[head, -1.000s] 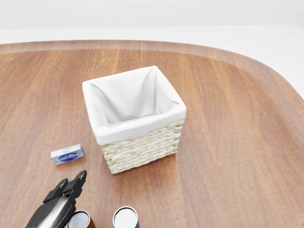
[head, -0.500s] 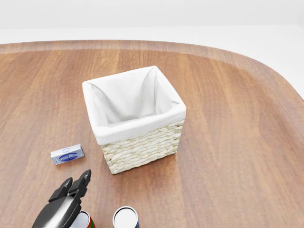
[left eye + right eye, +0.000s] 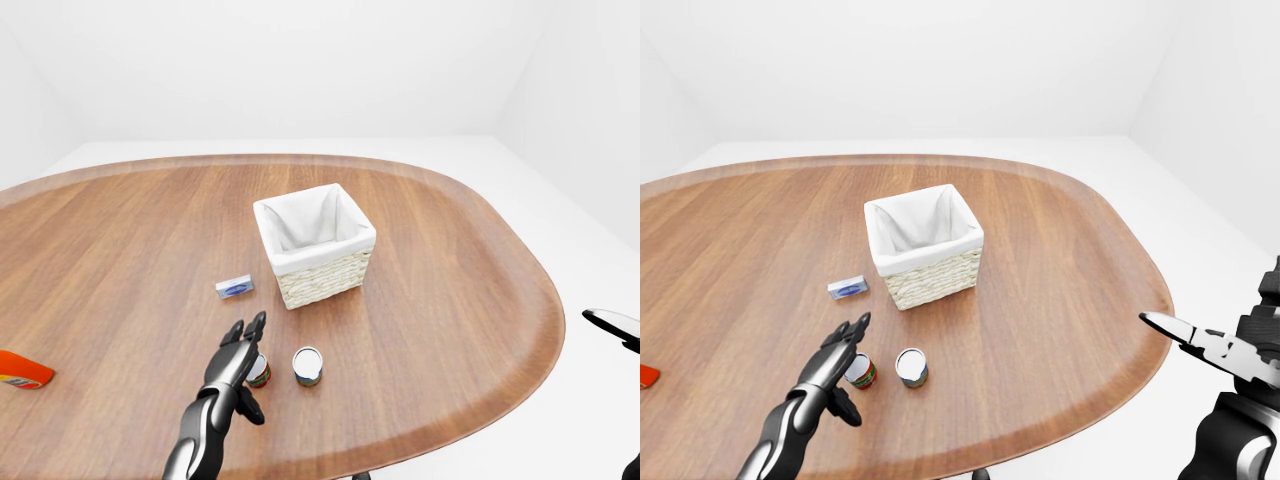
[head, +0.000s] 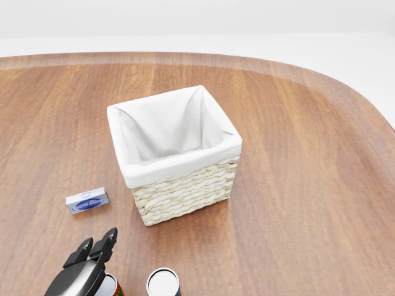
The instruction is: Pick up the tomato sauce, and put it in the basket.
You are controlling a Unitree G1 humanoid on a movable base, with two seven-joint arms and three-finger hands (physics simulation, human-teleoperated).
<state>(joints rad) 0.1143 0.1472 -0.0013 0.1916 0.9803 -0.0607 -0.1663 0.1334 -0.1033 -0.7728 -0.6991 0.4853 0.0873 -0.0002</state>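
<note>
A wicker basket (image 3: 314, 242) with a white cloth lining sits near the middle of the broad wooden table (image 3: 450, 270), open and with nothing showing inside it. Nearer to the robot, toward the table's near edge, stand two small cans close together: the tomato sauce (image 3: 861, 372), a can with a red and green label, on the left, and a second can (image 3: 910, 367) with a white top just to its right, the two apart from each other. The left hand (image 3: 835, 355) hangs just to the left of the tomato sauce with its fingers spread and stretched toward the basket; they are not wrapped around the can, and I cannot tell whether the palm touches it. A small blue and white box (image 3: 234, 287) lies flat to the left of the basket. Far off at the left edge of the table rests an orange object (image 3: 22, 370). The right hand (image 3: 1210, 350) is held off the table's right side, well clear of everything, fingers extended and holding nothing.
</note>
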